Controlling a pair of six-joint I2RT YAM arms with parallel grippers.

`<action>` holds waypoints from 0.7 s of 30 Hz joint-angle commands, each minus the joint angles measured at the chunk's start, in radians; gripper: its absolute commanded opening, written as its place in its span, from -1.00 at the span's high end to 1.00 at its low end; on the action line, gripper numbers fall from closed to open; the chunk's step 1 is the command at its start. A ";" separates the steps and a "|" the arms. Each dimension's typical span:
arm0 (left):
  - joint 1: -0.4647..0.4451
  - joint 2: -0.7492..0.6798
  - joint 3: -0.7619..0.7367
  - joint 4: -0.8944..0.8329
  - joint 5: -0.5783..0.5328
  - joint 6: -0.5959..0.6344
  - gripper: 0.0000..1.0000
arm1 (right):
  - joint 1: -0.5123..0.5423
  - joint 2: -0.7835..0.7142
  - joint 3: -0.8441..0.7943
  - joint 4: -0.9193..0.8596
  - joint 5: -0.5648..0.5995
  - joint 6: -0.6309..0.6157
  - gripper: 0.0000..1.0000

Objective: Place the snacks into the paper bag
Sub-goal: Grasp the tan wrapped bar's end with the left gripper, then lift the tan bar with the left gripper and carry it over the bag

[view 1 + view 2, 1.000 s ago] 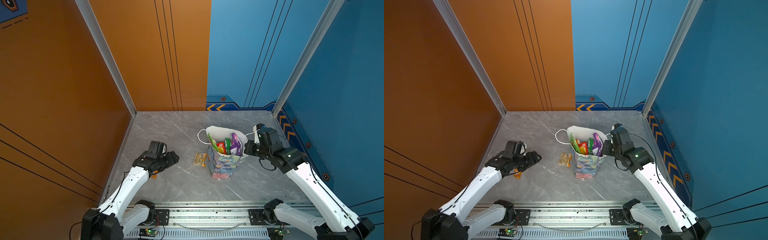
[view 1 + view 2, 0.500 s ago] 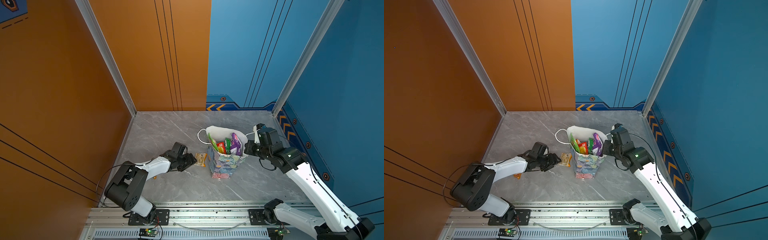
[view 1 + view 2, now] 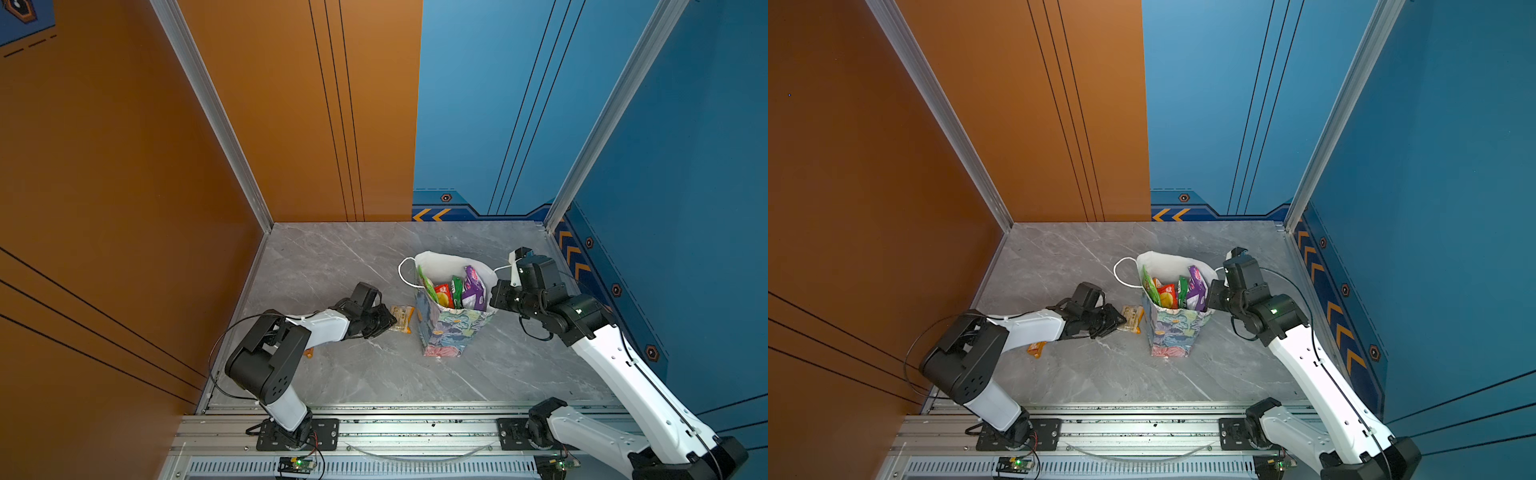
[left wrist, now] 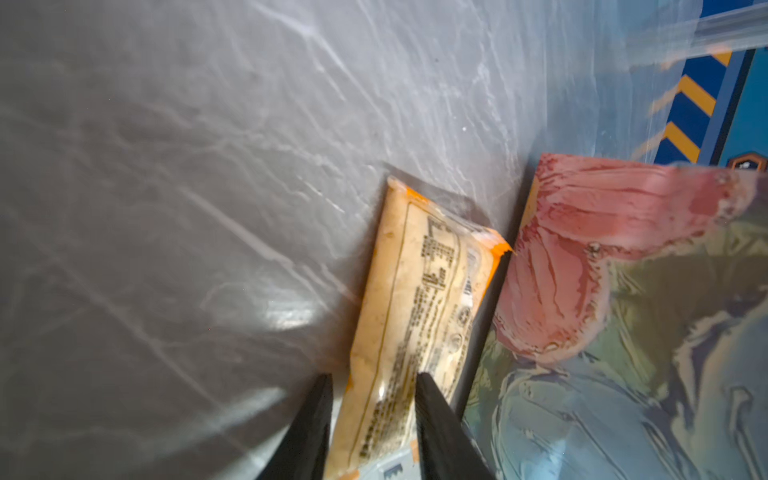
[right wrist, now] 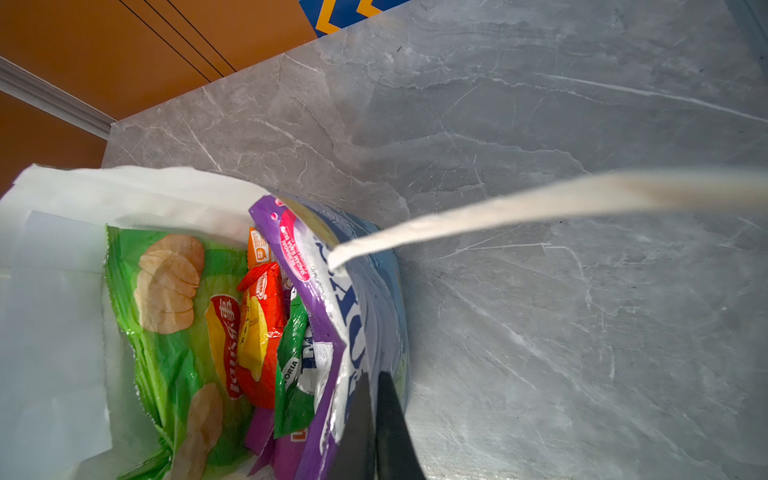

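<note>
The floral paper bag (image 3: 449, 332) (image 3: 1173, 332) stands upright mid-table. Inside it are a large green chip bag (image 5: 166, 332), a red packet (image 5: 257, 316), a small green one (image 5: 295, 357) and a purple one (image 5: 328, 299). My right gripper (image 3: 494, 297) (image 5: 374, 386) is shut on the bag's right wall at the rim. A tan bar packet (image 3: 402, 318) (image 4: 419, 307) lies flat just left of the bag. My left gripper (image 3: 388, 322) (image 4: 374, 382) reaches low across the table and is closed in on the packet's near end, a finger on each side.
A small orange packet (image 3: 1036, 348) lies on the table under my left forearm. The bag's white cord handle (image 5: 540, 203) stretches past my right wrist; the other handle (image 3: 405, 272) loops out on the left. Orange and blue walls enclose the table.
My left arm swung from the table's left side to the tan bar beside the bag, and its jaws narrowed around the packet. The right arm and the bag stayed put.
</note>
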 commanded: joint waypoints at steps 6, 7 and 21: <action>0.006 0.006 0.006 -0.050 -0.012 0.017 0.81 | -0.008 -0.023 -0.012 0.026 -0.006 -0.012 1.00; 0.007 0.001 0.002 -0.052 -0.014 0.018 0.85 | -0.008 -0.022 -0.011 0.026 -0.006 -0.012 1.00; 0.016 -0.154 -0.087 -0.078 -0.103 0.043 1.00 | -0.008 -0.023 -0.011 0.026 -0.007 -0.006 1.00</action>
